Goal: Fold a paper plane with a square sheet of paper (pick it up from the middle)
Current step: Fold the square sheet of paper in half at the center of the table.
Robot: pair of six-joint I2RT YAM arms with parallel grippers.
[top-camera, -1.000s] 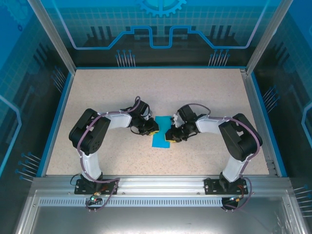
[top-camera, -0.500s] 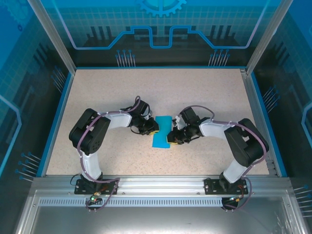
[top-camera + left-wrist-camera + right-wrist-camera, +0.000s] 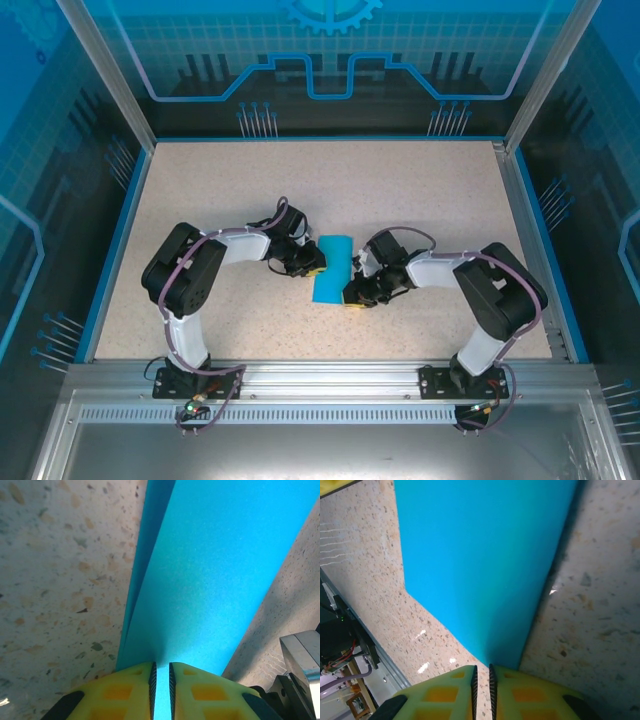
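**A:** From above, the square sheet of paper (image 3: 331,268) lies mid-table, already doubled into a narrow strip, and both arms are reaching in at it. The left pincer (image 3: 313,270) is on its left edge and the right pincer (image 3: 351,296) is down at its near right corner.

**B:** Over to the left wrist. The yellow pads (image 3: 125,690) are squeezed down to a sliver with blue running right between them, so that pincer has the sheet. Look at the left side, though: two layers are splaying apart above the speckled table (image 3: 60,580).

**A:** So the crease isn't flat. I'd say the job now is pressing it down, not pulling. Drag low along the fold, because any lift lets those layers spring open.

**B:** Right wrist now. The pads (image 3: 445,692) are drawn almost together, right where the sheet's corner comes to a tip. I can't tell whether that corner is actually nipped.

**A:** Then treat that side as doubtful. The left should anchor while the right works slowly. If both pull apart at once, thin paper like this will likely skew or tear at the corner.

**B:** The edges need to line up before anyone commits to the next crease.
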